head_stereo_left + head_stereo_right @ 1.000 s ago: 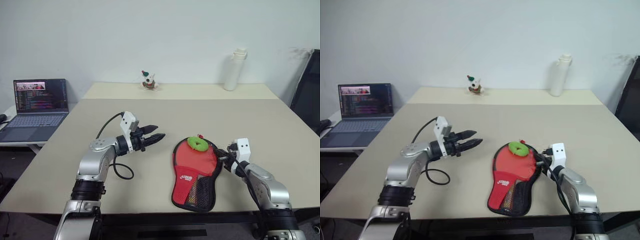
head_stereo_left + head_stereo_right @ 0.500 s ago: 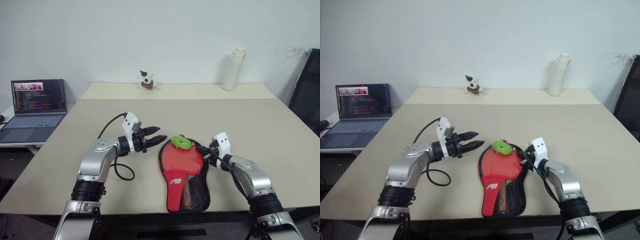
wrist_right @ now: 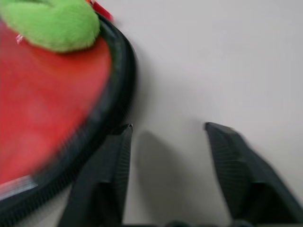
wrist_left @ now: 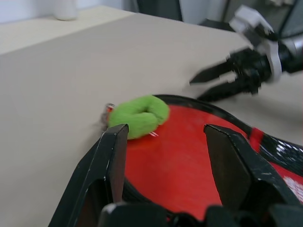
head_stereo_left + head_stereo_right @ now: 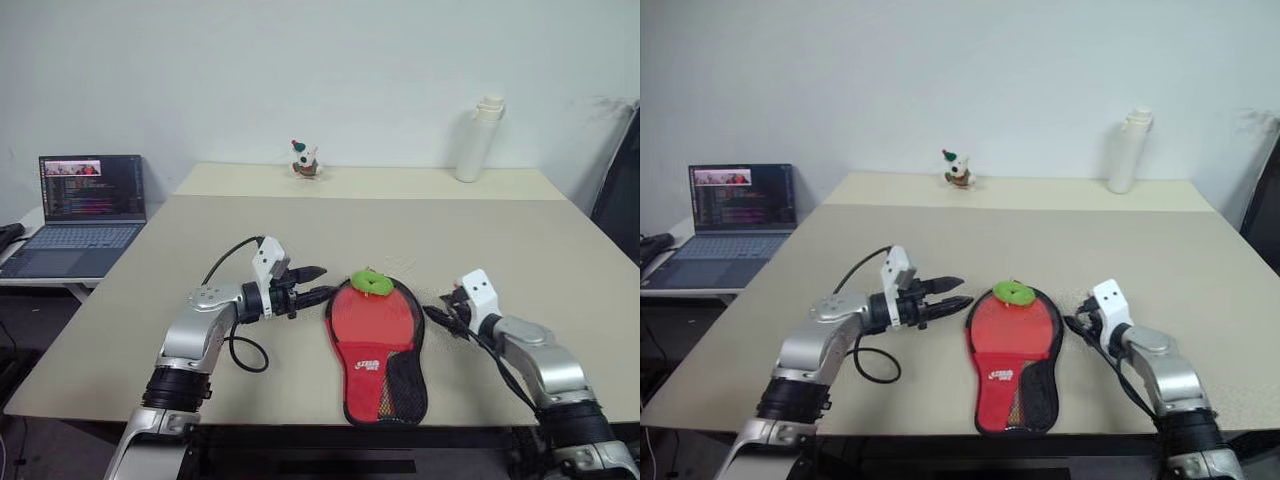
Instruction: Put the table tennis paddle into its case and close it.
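With both grippers' fingers (image 5: 312,294) (image 5: 437,317) spread and empty, the case (image 5: 378,345) could be nudged askew if approached carelessly.

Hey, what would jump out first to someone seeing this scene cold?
The red case with its green fuzzy charm lies flat near the table's front edge. The open left gripper and open right gripper flank it, neither holding it. A laptop glows off to the left.
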Tool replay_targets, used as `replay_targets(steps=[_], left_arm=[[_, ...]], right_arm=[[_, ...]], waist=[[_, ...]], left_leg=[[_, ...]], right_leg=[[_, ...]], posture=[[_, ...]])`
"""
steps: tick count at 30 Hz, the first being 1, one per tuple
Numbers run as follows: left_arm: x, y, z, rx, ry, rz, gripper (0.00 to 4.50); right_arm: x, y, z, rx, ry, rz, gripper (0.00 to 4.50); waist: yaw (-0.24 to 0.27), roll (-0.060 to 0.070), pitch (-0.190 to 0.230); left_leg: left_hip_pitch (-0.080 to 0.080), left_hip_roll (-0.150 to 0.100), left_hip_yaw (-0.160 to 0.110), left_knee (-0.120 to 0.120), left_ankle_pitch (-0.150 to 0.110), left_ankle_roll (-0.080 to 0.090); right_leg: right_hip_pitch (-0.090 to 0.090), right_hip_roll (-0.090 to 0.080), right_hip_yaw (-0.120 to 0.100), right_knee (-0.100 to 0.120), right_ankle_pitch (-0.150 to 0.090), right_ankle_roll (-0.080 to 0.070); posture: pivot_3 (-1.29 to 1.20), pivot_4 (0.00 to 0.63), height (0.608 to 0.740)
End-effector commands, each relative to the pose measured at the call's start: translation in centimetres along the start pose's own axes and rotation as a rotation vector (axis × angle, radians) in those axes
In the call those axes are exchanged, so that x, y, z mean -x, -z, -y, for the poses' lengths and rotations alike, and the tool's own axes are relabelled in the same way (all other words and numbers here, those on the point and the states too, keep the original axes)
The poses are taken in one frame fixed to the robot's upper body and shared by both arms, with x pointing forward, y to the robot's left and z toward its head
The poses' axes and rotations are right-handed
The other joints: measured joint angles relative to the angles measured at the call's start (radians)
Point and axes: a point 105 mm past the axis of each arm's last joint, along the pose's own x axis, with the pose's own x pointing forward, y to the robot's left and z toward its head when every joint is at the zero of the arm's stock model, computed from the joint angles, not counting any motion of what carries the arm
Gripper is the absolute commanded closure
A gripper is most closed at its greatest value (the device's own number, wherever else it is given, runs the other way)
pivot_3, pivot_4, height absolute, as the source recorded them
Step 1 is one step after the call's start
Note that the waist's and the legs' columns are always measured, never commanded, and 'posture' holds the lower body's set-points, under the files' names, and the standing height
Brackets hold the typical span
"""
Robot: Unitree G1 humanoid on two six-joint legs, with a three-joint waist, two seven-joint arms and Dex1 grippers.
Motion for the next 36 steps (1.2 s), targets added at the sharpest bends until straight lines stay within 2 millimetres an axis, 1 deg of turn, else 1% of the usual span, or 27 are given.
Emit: replay_targets(steps=[1,2,4,5,7,10,13,14,18,21,24,27,29,31,36], left_arm=[[-0.8,-0.5,1.2,-0.085,0.078,-0.001,1.73],[-1.1,-0.2,1.4,-0.090,0.098,-0.007,1.73],[-1.8,0.2,1.7,-0.099,0.126,-0.018,1.73],[-2.1,0.6,1.9,-0.101,0.146,-0.028,1.73],[-2.7,1.3,2.2,-0.074,0.184,-0.053,1.73],[-3.6,2.8,2.1,-0.084,0.205,-0.109,1.14],[-4.4,3.8,2.0,-0.088,0.218,-0.134,0.10],[-4.6,4.1,2.0,-0.091,0.219,-0.140,0.04],[-4.9,5.6,2.0,-0.098,0.221,-0.164,0.04],[-4.8,6.8,2.6,-0.112,0.252,-0.189,0.04],[-4.8,7.1,2.9,-0.121,0.267,-0.191,0.04],[-4.7,7.2,3.1,-0.120,0.271,-0.189,0.04],[-4.6,7.4,3.2,-0.123,0.273,-0.190,0.04],[-4.5,7.5,3.3,-0.125,0.274,-0.190,0.04],[-4.3,7.5,3.5,-0.128,0.273,-0.191,0.04]], right_arm=[[2.3,-3.7,0.0,0.002,-0.033,0.121,0.40],[2.7,-4.3,-0.4,-0.005,-0.055,0.138,0.03],[3.1,-5.0,-1.0,-0.011,-0.077,0.157,0.03],[3.1,-5.3,-1.2,-0.009,-0.082,0.161,0.03],[3.1,-5.8,-1.7,-0.006,-0.093,0.171,0.03],[3.0,-6.4,-2.4,-0.001,-0.114,0.185,0.00],[2.9,-6.9,-3.1,0.018,-0.145,0.187,0.00],[2.8,-7.0,-3.2,0.025,-0.155,0.186,0.00],[2.1,-7.7,-4.1,0.068,-0.195,0.188,0.00],[0.9,-8.8,-5.4,0.118,-0.243,0.204,0.00],[-0.4,-10.0,-7.0,0.153,-0.295,0.234,0.00],[-1.7,-10.6,-8.4,0.214,-0.349,0.243,0.00],[-2.6,-10.6,-9.1,0.256,-0.374,0.241,0.00],[-3.5,-10.1,-9.4,0.291,-0.389,0.226,0.00],[-5.3,-8.7,-9.6,0.337,-0.397,0.188,0.00]], waist=[[0.001,0.000,0.000],[0.000,0.000,0.000],[0.000,0.000,0.000],[0.001,0.000,0.000],[0.002,0.000,0.000],[0.004,0.000,0.000],[0.005,0.000,0.000],[0.005,0.000,0.000],[0.005,0.000,0.000],[0.004,0.000,0.000],[0.005,0.000,0.000],[0.006,0.000,0.000],[0.006,0.000,0.000],[0.005,0.000,0.000],[0.005,0.000,0.000]], left_leg=[[0.000,0.000,0.000,0.000,0.000,0.000],[0.000,0.001,0.000,0.000,0.000,0.000],[0.000,0.002,0.000,0.000,0.000,0.000],[0.001,0.002,0.000,0.000,0.000,0.000],[0.001,0.002,0.000,0.000,0.000,0.000],[0.000,0.001,0.000,0.000,0.000,0.000],[0.000,0.000,0.000,0.000,0.000,0.000],[0.000,0.000,0.000,0.000,0.000,0.000],[0.000,0.001,0.000,0.000,0.000,0.000],[0.000,0.001,0.000,0.000,0.000,0.000],[0.001,0.001,0.000,0.001,0.000,0.000],[0.000,0.001,0.000,0.000,0.000,0.000],[0.000,0.000,0.000,0.000,0.000,0.000],[0.000,0.000,0.000,0.000,0.000,0.000],[0.000,0.000,0.000,0.001,0.000,0.000]], right_leg=[[0.000,0.000,0.000,0.000,0.000,0.000],[0.000,0.001,0.000,0.000,0.000,0.000],[0.000,0.001,0.000,0.000,-0.001,0.000],[0.000,0.002,0.000,0.000,-0.003,0.002],[0.000,0.002,-0.001,0.000,-0.003,0.002],[0.000,0.001,0.000,0.000,-0.003,0.002],[0.000,0.001,0.000,-0.001,-0.002,0.002],[0.000,0.001,0.000,-0.001,-0.002,0.002],[0.000,0.001,-0.001,-0.001,-0.002,0.002],[0.000,0.001,-0.001,0.000,-0.003,0.002],[0.000,0.001,-0.001,0.000,-0.003,0.002],[0.000,0.001,-0.001,0.000,-0.002,0.001],[0.000,0.001,-0.001,0.000,-0.001,-0.001],[0.000,0.001,-0.001,0.000,-0.001,-0.001],[0.001,0.001,-0.001,0.000,-0.001,-0.001]], posture=[[0.00,0.150,0.740],[0.00,0.150,0.740],[0.00,0.150,0.740],[0.00,0.150,0.740],[0.00,0.150,0.740],[0.00,0.150,0.740],[0.00,0.150,0.740],[0.00,0.150,0.740],[0.00,0.150,0.740],[0.00,0.150,0.740],[0.00,0.150,0.740],[0.00,0.150,0.740],[0.00,0.150,0.740],[0.00,0.150,0.740],[0.00,0.150,0.740]])
